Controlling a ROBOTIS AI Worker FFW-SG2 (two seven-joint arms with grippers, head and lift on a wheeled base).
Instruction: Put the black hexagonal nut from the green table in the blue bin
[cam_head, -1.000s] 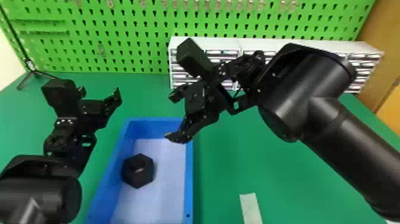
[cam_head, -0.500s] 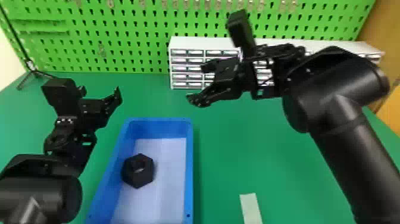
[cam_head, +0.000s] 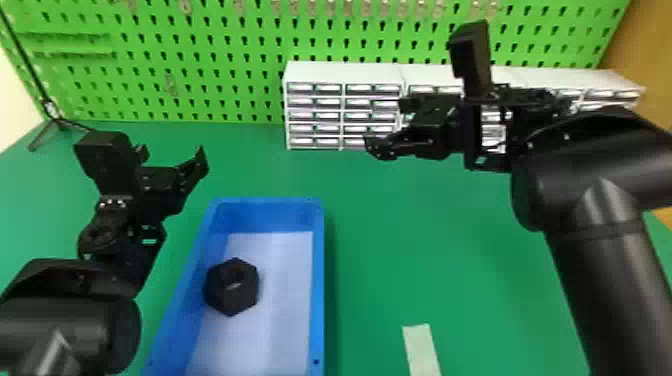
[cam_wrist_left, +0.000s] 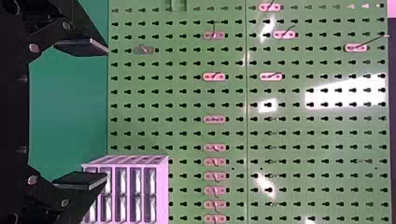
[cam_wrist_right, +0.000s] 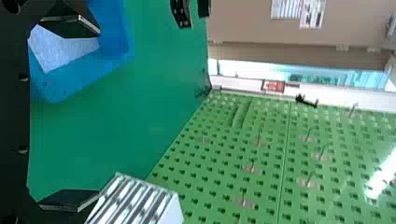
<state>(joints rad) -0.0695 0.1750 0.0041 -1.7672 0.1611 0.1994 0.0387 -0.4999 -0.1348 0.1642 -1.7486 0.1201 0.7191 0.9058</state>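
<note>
The black hexagonal nut (cam_head: 231, 287) lies flat inside the blue bin (cam_head: 319, 300), near its left wall. My right gripper (cam_head: 376, 145) is raised above the table, beyond the bin and to its right, in front of the drawer cabinets. In the right wrist view, this gripper (cam_wrist_right: 70, 116) has its fingers wide apart with nothing between them, and a corner of the blue bin (cam_wrist_right: 79, 84) is visible. My left gripper (cam_head: 172, 157) is parked over the table left of the bin. Seen from its own wrist, the left gripper (cam_wrist_left: 80, 113) is open and holds nothing.
White drawer cabinets (cam_head: 345, 75) stand along the back of the green table (cam_head: 410, 240), before a green pegboard (cam_head: 240, 50). A pale strip (cam_head: 422, 350) lies on the table right of the bin. A thin black stand (cam_head: 55, 120) is at the back left.
My right arm has drawn away from above the bin's far end, moving right and back toward the cabinets. The left arm and the nut have kept their places.
</note>
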